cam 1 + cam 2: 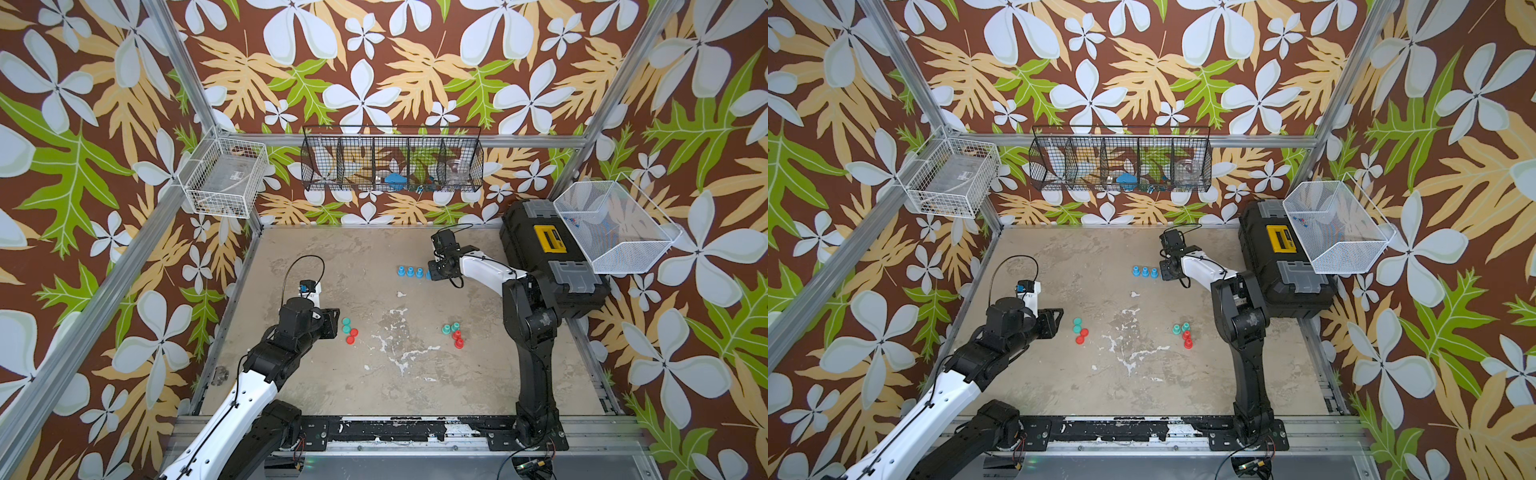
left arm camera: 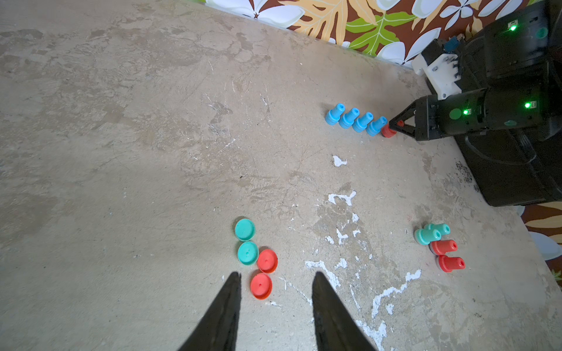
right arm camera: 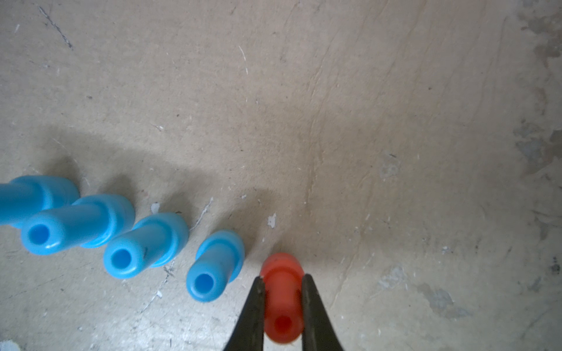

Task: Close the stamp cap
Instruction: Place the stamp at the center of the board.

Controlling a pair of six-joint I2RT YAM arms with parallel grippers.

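My right gripper point(image 3: 283, 277) is shut on the neck of a red stamp point(image 3: 282, 291). The stamp is upright, at the end of a row of several blue stamps point(image 3: 213, 267) near the back of the table. The left wrist view also shows this red stamp point(image 2: 387, 131) in the right gripper point(image 2: 395, 124). My left gripper point(image 2: 276, 275) is open and holds nothing. It hovers over four loose caps: two red caps point(image 2: 261, 285) and two teal caps point(image 2: 248, 252). In both top views the caps point(image 1: 349, 330) lie just right of the left gripper point(image 1: 332, 324).
Two teal stamps point(image 2: 427, 235) and two red stamps point(image 2: 445, 247) cluster at the right of the table point(image 1: 395, 374). A black toolbox point(image 1: 552, 257) stands at the back right, behind the right arm. Wire baskets point(image 1: 392, 162) hang on the walls.
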